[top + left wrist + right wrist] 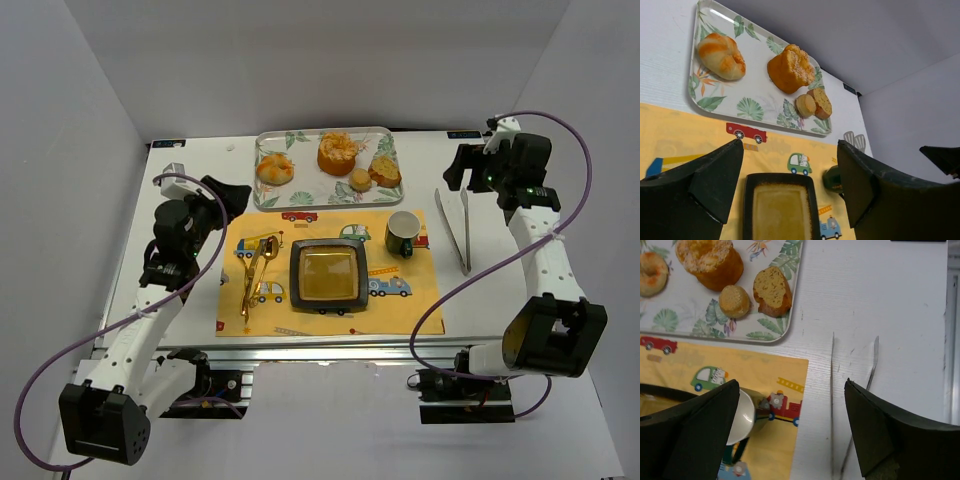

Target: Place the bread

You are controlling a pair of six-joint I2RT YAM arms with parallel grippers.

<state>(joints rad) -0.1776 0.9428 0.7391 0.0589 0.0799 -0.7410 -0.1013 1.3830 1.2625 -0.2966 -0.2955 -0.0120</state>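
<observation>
Left end effector [789, 146], right end effector [791, 385]: both spread, empty; four breads [338, 152], one tray [305, 168], one plate [299, 276].

White table [420, 165], plain pale walls [300, 60] on three sides, aluminium rail [300, 352] along near edge, soft even light

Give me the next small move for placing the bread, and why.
Probably lower the right gripper onto the tongs: its jaws are open and empty, the tongs lie framed between them, and the bread sits on the tray.
</observation>
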